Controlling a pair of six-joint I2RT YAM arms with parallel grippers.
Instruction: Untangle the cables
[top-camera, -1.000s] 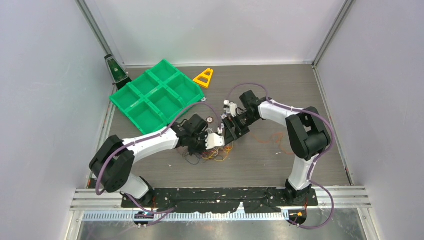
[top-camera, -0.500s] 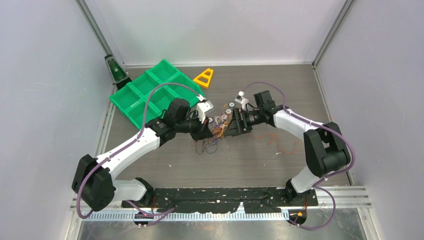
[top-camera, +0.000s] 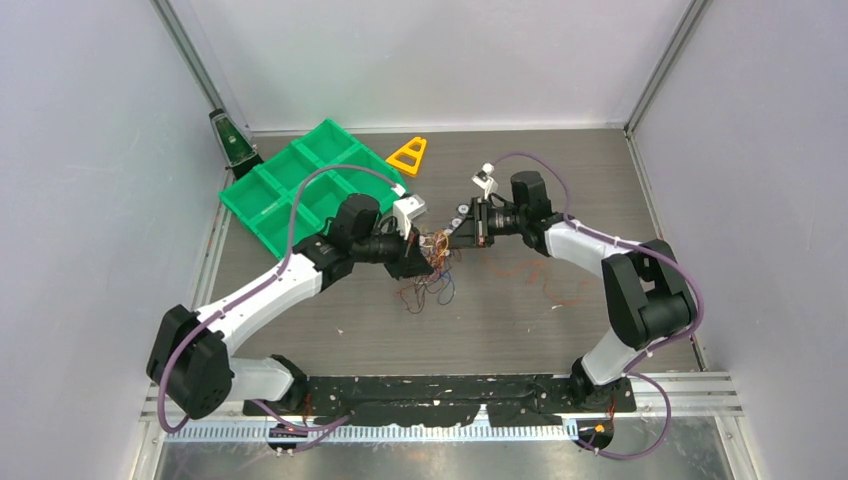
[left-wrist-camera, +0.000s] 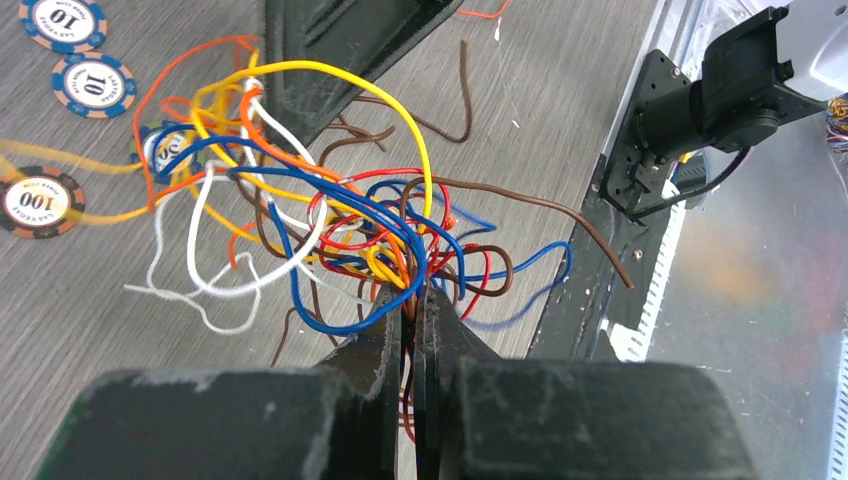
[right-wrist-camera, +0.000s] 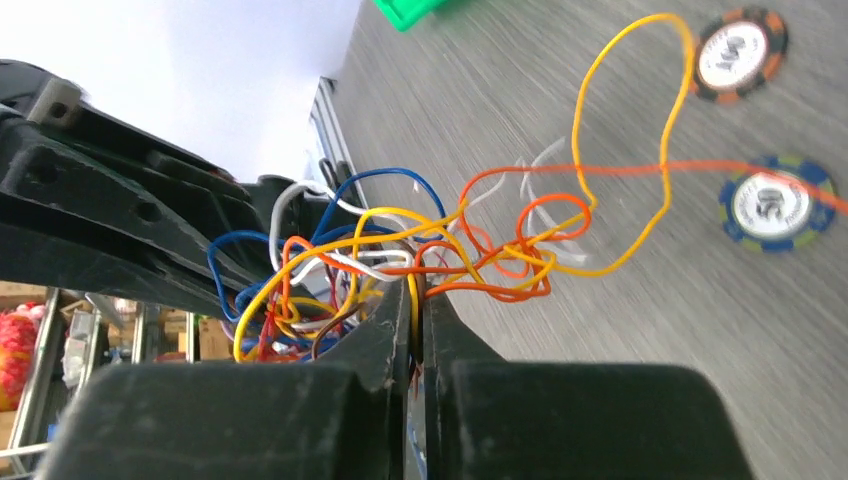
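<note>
**Both pincers clenched on one wire tangle, mid-table**

The cables (top-camera: 436, 250) hang as one tangled bunch btwn the two arms, over the middle of the table (top-camera: 500, 330), w/ a few loops drooping under it. Whether those loops touch the wood can't be told.

The left gripper (left-wrist-camera: 412, 300) is clenched: fingers pressed nearly together w/ red, brown and orange strands pinched in the slit, and blue, yellow and white loops fanning out beyond the tips.

The right gripper (right-wrist-camera: 415, 290) is clenched too, on the opposite side of the same bunch. A yellow strand runs down into its slit, and orange and yellow loops arch away past it.

In the top view the two grippers face each other, tips close, w/ the tangle in the gap.

Poker chips (left-wrist-camera: 93, 82) lie flat on the table just beyond the bunch. Loose orange wires (top-camera: 556, 287) lie apart to the right. A green tray (top-camera: 300, 195) and a yellow triangle (top-camera: 408, 156) sit at the far side
</note>
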